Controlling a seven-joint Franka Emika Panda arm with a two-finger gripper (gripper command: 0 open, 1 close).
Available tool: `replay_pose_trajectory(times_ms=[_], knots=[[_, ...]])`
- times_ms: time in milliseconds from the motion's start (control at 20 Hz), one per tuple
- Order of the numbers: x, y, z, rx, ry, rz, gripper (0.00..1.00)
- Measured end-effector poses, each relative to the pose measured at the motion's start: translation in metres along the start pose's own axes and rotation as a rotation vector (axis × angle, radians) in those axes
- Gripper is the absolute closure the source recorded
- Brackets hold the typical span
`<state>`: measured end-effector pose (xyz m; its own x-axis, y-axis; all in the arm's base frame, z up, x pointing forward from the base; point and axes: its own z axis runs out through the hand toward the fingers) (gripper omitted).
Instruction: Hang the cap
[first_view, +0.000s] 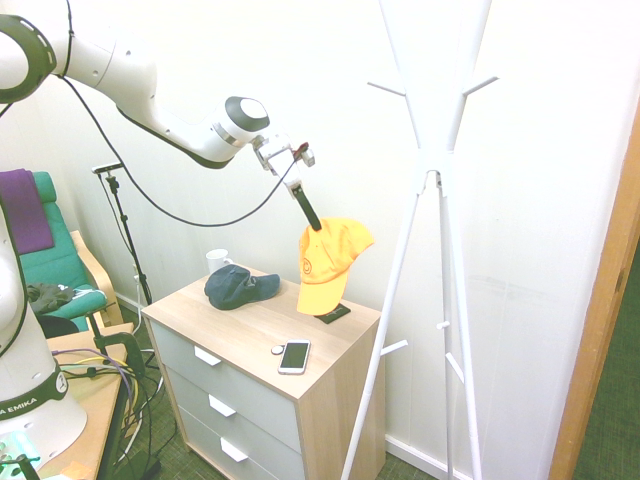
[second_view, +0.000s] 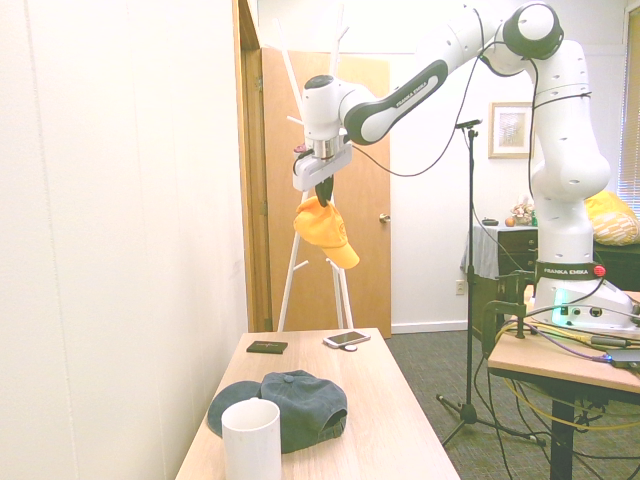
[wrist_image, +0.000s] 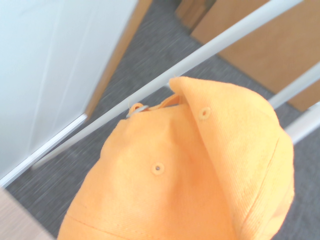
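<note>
Mug nearest us, yellow cap held in the air

Closest to the camera in the second exterior view we have a white mug (second_view: 252, 440) on the wooden top of the dresser (second_view: 385, 420), beside a dark blue cap (second_view: 303, 408). Our yellow cap (first_view: 330, 255) hangs aloft with its curved brim pointing down. Its cloth is softly creased, and we see a small round dark emblem (first_view: 307, 267) on the front. From the wrist we make out stitched eyelets (wrist_image: 158, 168), seams, and a metal buckle (wrist_image: 137, 111) at the back opening.

Upright and open at the top, the mug keeps its bottom hidden from us, so we cannot tell whether it holds anything. Below the dresser's top we see three pale drawers (first_view: 232, 408), all shut; their contents are hidden.

We have the pincer (first_view: 316, 224) closed narrow on the yellow cap's fabric, its tips pointing down and the cap hanging beneath them. Near the cap stands the white coat rack (first_view: 437, 170), with short pegs on its poles. Also on the dresser lie a phone (first_view: 294, 357), a small round object (first_view: 278, 350) beside it, and a flat dark item (first_view: 333, 314).
</note>
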<state>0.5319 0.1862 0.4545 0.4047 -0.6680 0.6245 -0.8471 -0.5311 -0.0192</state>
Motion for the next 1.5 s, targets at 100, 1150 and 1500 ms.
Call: replay_pose_trajectory(times_ms=[100,1150,1500], knots=[[0.015,0.007,-0.015,0.008,0.019,0.021,1.00],[0.129,0.066,-0.169,0.053,0.207,0.121,1.00],[0.169,0.084,-0.203,0.077,0.232,0.175,1.00]])
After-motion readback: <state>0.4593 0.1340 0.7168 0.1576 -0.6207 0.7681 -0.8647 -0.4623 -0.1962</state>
